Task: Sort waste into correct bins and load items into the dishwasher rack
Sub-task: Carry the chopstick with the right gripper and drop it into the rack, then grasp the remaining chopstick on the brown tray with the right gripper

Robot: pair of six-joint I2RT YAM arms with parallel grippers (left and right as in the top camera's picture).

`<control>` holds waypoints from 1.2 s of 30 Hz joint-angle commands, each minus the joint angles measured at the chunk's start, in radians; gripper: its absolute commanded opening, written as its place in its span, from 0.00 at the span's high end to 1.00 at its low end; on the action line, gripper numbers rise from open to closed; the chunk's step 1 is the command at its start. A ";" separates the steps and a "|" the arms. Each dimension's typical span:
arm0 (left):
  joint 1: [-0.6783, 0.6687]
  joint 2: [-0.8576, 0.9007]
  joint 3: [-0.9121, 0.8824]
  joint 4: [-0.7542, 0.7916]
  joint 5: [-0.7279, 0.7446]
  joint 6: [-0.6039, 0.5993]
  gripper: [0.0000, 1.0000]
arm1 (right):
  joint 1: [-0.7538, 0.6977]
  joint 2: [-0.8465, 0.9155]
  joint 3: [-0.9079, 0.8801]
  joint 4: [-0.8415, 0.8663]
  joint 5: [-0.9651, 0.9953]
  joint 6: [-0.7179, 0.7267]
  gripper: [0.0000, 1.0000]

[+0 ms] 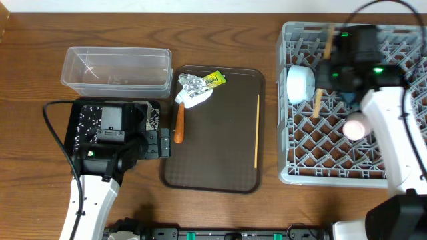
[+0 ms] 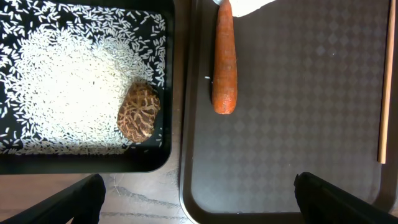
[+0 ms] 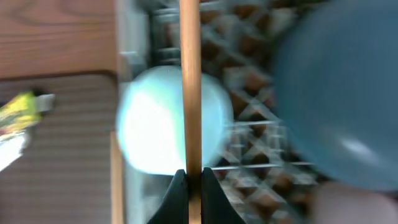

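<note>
Right gripper (image 3: 189,186) is pressed together on a wooden chopstick (image 3: 189,74), holding it above the left part of the dishwasher rack (image 1: 333,157), over the white bowl (image 1: 300,82). A pink cup (image 1: 355,128) sits nearer the rack's middle. Just left of the rack, a second chopstick (image 1: 257,130) lies on the brown serving tray (image 1: 220,153). Farther from the rack, the left gripper (image 2: 199,202) hangs spread wide near the carrot stick (image 2: 224,62) and the black tray (image 2: 81,163) of rice grains (image 2: 62,81).
</note>
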 commanded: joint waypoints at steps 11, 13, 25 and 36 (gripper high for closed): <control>0.006 -0.006 0.019 -0.003 -0.006 -0.005 0.02 | -0.087 0.179 -0.001 0.024 0.127 -0.238 0.91; 0.006 -0.006 0.019 -0.003 -0.006 -0.005 0.02 | -0.068 0.174 0.001 0.009 0.090 -0.246 0.73; 0.006 -0.007 0.019 -0.003 -0.006 -0.005 0.02 | 0.278 0.011 0.008 -0.023 -0.242 -0.031 0.53; 0.006 -0.006 0.019 -0.003 -0.006 -0.005 0.02 | 0.559 0.239 -0.035 -0.040 0.087 0.425 0.58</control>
